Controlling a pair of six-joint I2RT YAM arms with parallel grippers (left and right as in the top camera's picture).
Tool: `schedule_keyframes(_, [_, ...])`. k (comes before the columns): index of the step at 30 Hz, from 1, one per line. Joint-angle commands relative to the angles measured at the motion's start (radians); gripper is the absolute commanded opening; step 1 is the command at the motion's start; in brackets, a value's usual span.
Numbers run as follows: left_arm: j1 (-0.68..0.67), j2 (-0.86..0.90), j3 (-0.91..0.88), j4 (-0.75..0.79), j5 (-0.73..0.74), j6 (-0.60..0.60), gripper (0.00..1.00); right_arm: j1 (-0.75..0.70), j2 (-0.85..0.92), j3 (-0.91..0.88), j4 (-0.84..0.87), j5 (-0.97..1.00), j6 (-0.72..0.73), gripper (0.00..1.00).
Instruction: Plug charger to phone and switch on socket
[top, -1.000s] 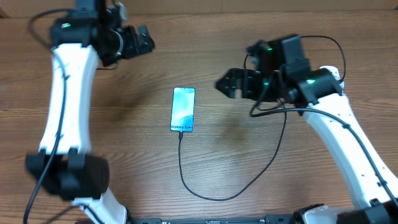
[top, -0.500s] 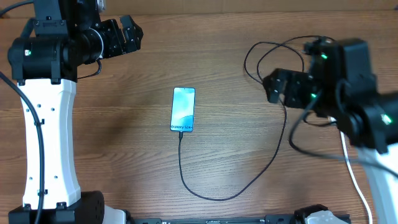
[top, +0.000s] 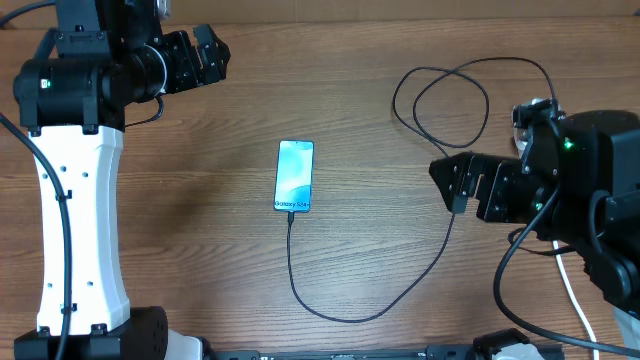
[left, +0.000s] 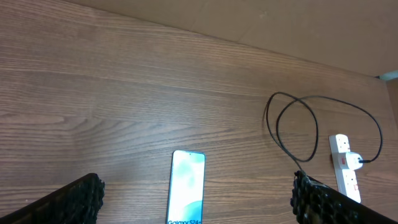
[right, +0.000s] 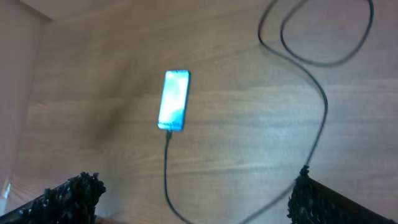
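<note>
Phone (top: 294, 176) lies flat at the centre of the tabletop (top: 200, 220), screen lit; charger (top: 289, 250) meets its near short edge, apparently seated; the cable loops right and up to the socket (left: 344, 169) at the far right; left gripper (top: 212, 52) hovers far left, jaws wide apart, empty; right gripper (top: 447, 185) hovers beside the cable, jaws likewise spread, holding nothing.

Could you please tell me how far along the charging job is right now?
Looks done: the thin black cable meets the lit blue-screened phone at its short edge, and its other end sits in the white power strip. In hand: nothing; left pincer and right pincer are open. Remaining: the strip's switch, whose state is unreadable.
</note>
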Motion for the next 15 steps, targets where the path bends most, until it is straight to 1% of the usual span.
schedule_keyframes(1, [0.004,0.008,0.008,0.000,-0.006,-0.003,1.00,-0.003,0.000,0.018,-0.008,0.022,-0.005,1.00])
schedule_keyframes(4, [0.004,0.008,0.008,0.001,-0.006,-0.003,1.00,-0.002,-0.001,0.018,0.028,0.066,-0.005,1.00])
schedule_keyframes(9, [0.004,0.008,0.008,0.000,-0.006,-0.003,1.00,-0.011,-0.037,-0.027,0.208,0.161,-0.022,1.00])
schedule_keyframes(12, [0.004,0.008,0.008,0.001,-0.006,-0.003,1.00,-0.011,-0.101,-0.103,0.333,0.156,-0.080,1.00])
schedule_keyframes(15, [0.004,0.008,0.008,0.001,-0.006,-0.003,1.00,-0.022,-0.193,-0.216,0.457,0.157,-0.103,1.00])
